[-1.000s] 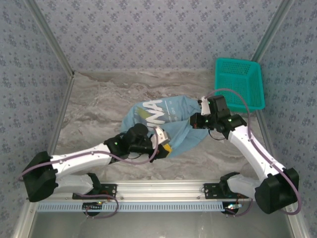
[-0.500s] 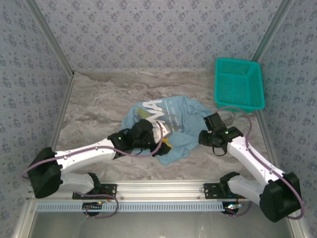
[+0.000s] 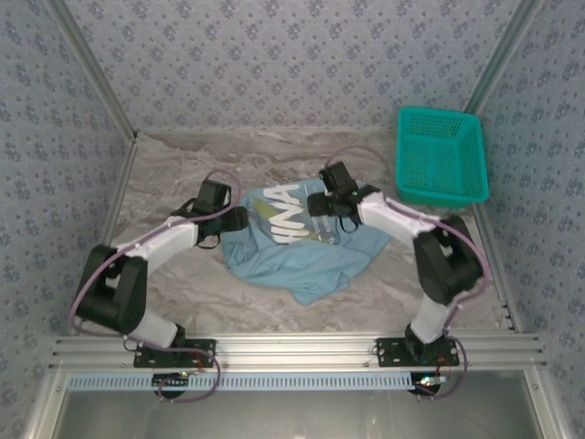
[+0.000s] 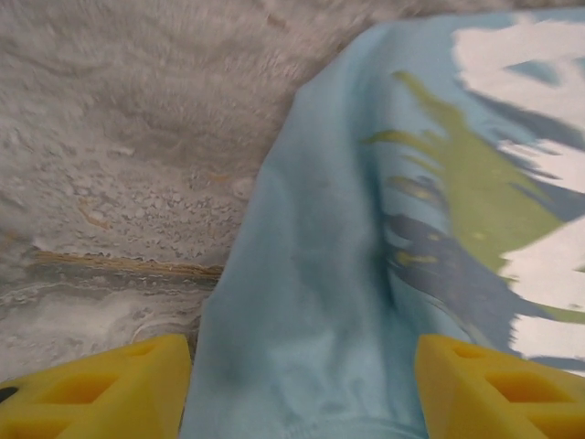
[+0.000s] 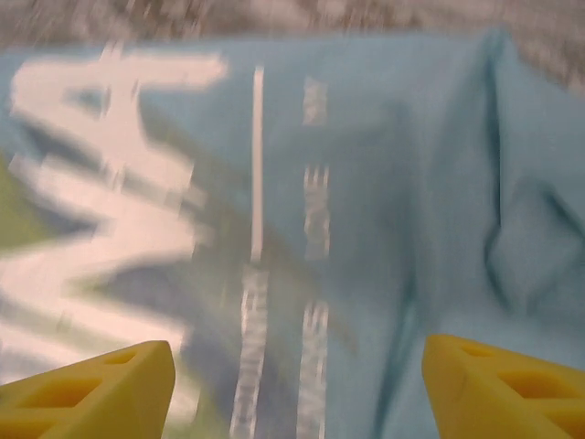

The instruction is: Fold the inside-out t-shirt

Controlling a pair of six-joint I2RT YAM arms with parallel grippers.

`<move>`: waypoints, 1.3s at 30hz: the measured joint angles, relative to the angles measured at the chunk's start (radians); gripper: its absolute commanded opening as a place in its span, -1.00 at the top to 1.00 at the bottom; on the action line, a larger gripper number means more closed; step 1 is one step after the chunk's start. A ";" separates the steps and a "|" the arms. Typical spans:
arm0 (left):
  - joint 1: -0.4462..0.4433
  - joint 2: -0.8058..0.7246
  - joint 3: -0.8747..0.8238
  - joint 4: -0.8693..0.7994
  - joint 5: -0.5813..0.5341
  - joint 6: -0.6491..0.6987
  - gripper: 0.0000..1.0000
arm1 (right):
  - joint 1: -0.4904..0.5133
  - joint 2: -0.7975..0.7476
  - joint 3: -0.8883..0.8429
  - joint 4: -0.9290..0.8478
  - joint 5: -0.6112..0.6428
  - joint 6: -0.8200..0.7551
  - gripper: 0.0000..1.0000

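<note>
Centre of table [image 3: 174,183]: one light blue t-shirt [image 3: 306,251], crumpled, white lettering [image 3: 283,215] facing up. Two grippers, both at t-shirt. Left gripper [image 3: 236,219] at t-shirt's left edge; left wrist view shows yellow fingers [image 4: 101,393] spread wide, cloth lying between them, not pinched. Right gripper [image 3: 317,207] over far-right part beside lettering; fingers [image 5: 507,384] likewise wide apart, cloth beneath, nothing clamped. One teal basket [image 3: 441,155] at far right corner, well apart from t-shirt.

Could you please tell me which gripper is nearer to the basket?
Right. The right gripper is over the shirt's far part, left of the basket; the left gripper is at the shirt's left edge, farther away.
</note>
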 measured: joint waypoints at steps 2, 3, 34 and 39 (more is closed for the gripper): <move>0.027 0.082 0.050 -0.003 0.029 -0.004 -0.34 | -0.046 0.106 0.087 0.021 0.000 -0.008 -0.53; 0.035 0.112 0.072 -0.004 0.040 -0.004 -0.33 | -0.064 0.141 0.114 0.022 0.000 -0.013 -0.53; 0.136 -0.256 0.286 0.181 0.256 0.018 1.00 | -0.166 -0.170 0.292 0.055 -0.132 -0.146 1.00; 0.003 -0.556 0.088 0.236 0.317 0.065 0.98 | -0.161 -0.554 -0.080 0.142 -0.105 -0.134 0.46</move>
